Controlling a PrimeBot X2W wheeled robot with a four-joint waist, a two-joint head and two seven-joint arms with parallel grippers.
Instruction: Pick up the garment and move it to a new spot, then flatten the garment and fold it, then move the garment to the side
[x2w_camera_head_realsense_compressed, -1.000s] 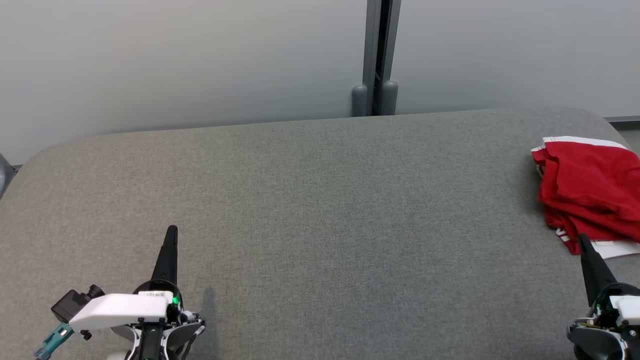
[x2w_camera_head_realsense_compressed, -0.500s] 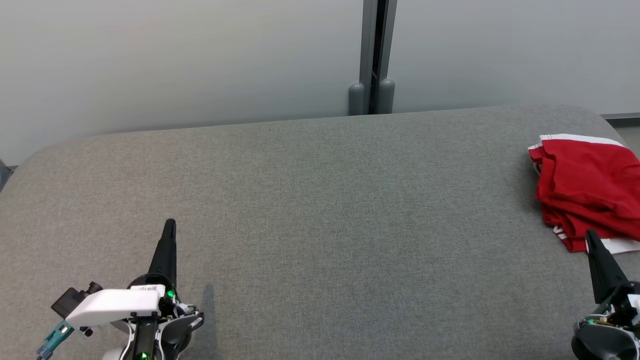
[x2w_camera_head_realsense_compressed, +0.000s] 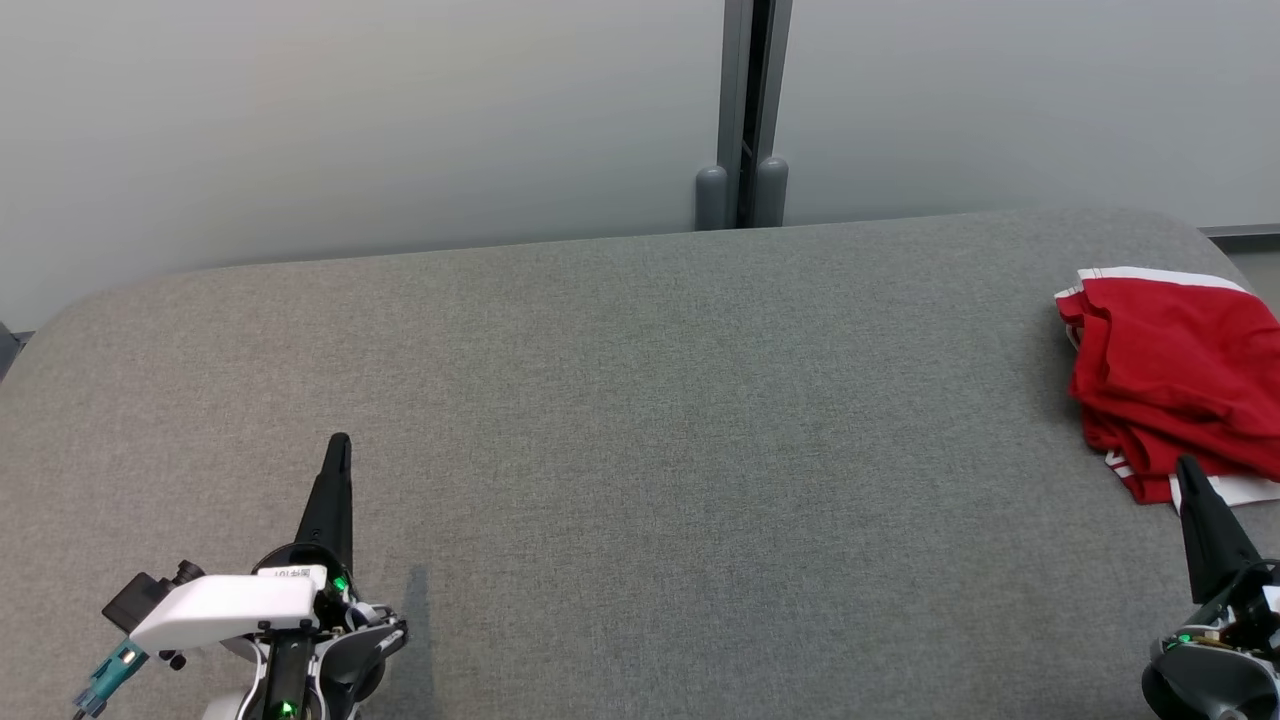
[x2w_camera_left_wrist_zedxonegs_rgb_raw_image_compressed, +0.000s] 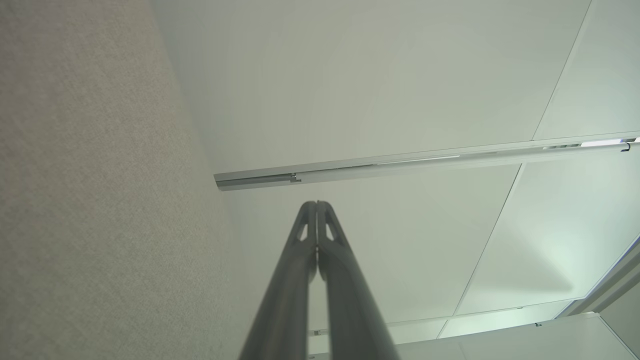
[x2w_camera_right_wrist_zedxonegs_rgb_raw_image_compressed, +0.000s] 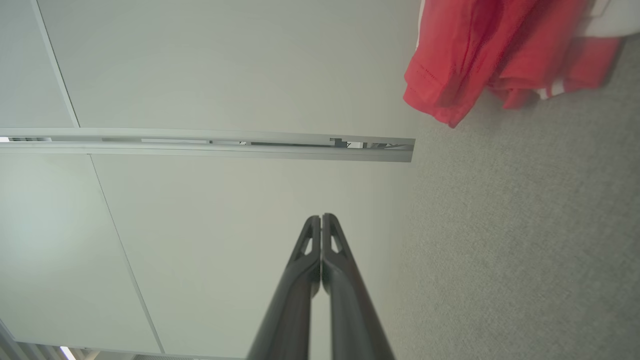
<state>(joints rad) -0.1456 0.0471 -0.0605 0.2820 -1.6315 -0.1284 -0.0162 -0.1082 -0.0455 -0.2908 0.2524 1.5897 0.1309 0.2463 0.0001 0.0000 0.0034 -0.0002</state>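
The left gripper (x2w_camera_head_realsense_compressed: 340, 447) sits at the lower left of the head view, fingers pressed together, pointing up and slightly right. Its white wrist housing (x2w_camera_head_realsense_compressed: 225, 610) lies below the fingers, beside a lit green indicator (x2w_camera_head_realsense_compressed: 341, 583). The right gripper (x2w_camera_head_realsense_compressed: 1187, 470) sits at the lower right, closed tip to tip, tilted slightly left. In each wrist view, the two fingers (x2w_camera_left_wrist_zedxonegs_rgb_raw_image_compressed: 295, 280) meet at the tips.

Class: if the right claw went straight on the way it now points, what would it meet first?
Probably the pale wall: in its wrist view the right claw aims at it, with the red garment off to one side. Depth is unclear, though.
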